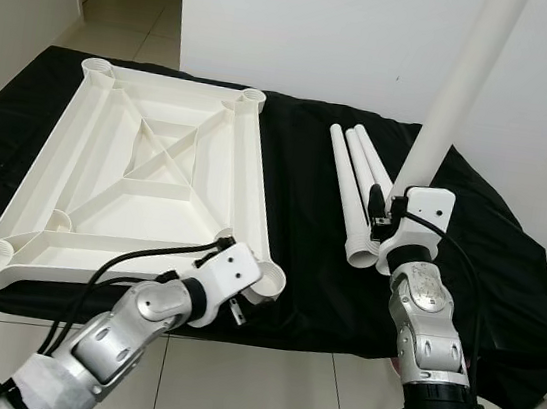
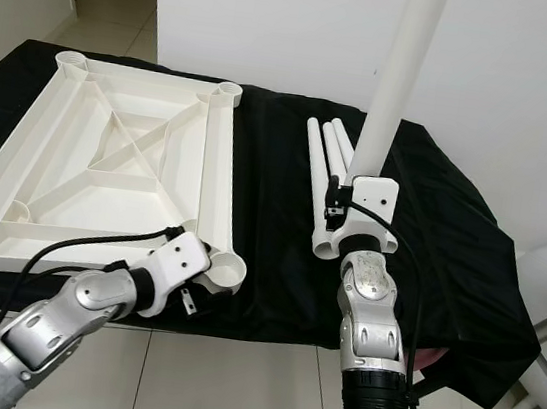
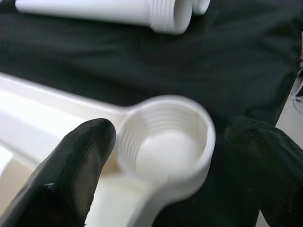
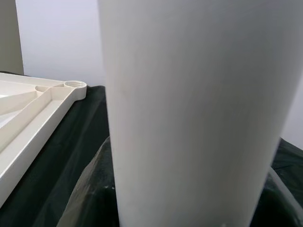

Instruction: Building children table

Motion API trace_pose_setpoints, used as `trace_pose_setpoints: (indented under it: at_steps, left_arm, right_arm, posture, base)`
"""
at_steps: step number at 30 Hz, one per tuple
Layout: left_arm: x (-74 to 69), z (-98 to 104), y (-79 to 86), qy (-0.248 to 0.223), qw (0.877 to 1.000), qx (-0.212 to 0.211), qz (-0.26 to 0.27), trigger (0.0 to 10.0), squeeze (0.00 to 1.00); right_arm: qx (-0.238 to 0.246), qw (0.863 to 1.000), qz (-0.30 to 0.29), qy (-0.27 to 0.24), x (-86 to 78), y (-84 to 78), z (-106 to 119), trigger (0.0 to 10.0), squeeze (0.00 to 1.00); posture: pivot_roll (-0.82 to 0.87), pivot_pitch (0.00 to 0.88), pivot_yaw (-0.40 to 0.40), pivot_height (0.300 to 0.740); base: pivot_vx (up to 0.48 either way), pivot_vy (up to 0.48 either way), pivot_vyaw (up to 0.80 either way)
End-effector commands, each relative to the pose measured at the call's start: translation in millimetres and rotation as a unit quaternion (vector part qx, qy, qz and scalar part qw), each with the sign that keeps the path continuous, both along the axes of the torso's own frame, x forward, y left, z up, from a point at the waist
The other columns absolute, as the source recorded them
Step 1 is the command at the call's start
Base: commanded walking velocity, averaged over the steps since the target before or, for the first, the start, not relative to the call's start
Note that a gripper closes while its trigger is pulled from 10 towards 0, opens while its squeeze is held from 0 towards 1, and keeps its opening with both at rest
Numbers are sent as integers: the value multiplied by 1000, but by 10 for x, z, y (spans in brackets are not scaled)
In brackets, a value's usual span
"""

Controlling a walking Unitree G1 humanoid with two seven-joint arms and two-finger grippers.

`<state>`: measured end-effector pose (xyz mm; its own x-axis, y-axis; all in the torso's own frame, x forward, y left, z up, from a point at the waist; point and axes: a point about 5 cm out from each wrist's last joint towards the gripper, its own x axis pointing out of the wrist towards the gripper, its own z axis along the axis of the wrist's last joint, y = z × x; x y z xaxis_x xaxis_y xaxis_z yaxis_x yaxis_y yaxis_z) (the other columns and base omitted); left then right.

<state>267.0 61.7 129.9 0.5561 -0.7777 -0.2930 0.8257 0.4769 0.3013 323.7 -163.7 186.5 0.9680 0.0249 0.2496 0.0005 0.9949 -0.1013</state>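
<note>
A: Left eye view, item one: upturned white tabletop [image 1: 148,163] on the black cloth [image 1: 301,228]; three spare legs [image 1: 356,190] beside it.
B: I log the right gripper [image 1: 387,242] clamped on an upright leg [image 1: 454,97].
A: Left wrist view: left gripper [image 3: 170,156], fingers [image 3: 71,170] spread around the corner socket [image 3: 165,142].

The white tabletop [image 1: 147,173] lay upside down at left. Three white legs [image 1: 355,180] lay beside it; a fourth leg [image 1: 459,98] stood nearly upright at right.

Upturned white tabletop [image 1: 146,178] on black-draped surface [image 1: 297,218]; three legs [image 1: 355,180] beside it; right gripper [image 1: 392,225] holds fourth leg [image 1: 459,98] upright.
</note>
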Motion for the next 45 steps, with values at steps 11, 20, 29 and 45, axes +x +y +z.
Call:
trace_pose_setpoints:
  at_steps: [11, 20, 29, 45]
  left_arm:
    - [-16, 12, -405, -7, 998, -6, -62, 10000, 0]
    - [60, 287, -194, 3, 997, -63, -49, 10000, 0]
    - [133, 358, 232, 27, 999, -38, 0, 10000, 0]
    - [-155, 12, 531, 146, 986, 77, -36, 10000, 0]
  right_arm:
    - [3, 1000, -6, -6, 9, 4, 53, 10000, 0]
    - [5, 1000, -8, -2, -35, 10, 14, 10000, 0]
    - [2, 1000, -7, 1, -48, 2, 8, 10000, 0]
    - [-10, 1000, -2, 6, -54, -12, 7, 10000, 0]
  posture:
    - [-30, 0, -82, 740]
    - [-30, 0, -74, 740]
    - [-20, 0, -80, 740]
    - [-20, 0, -99, 740]
  base:
    - [0, 0, 0]
    - [0, 0, 0]
    - [0, 0, 0]
    - [0, 0, 0]
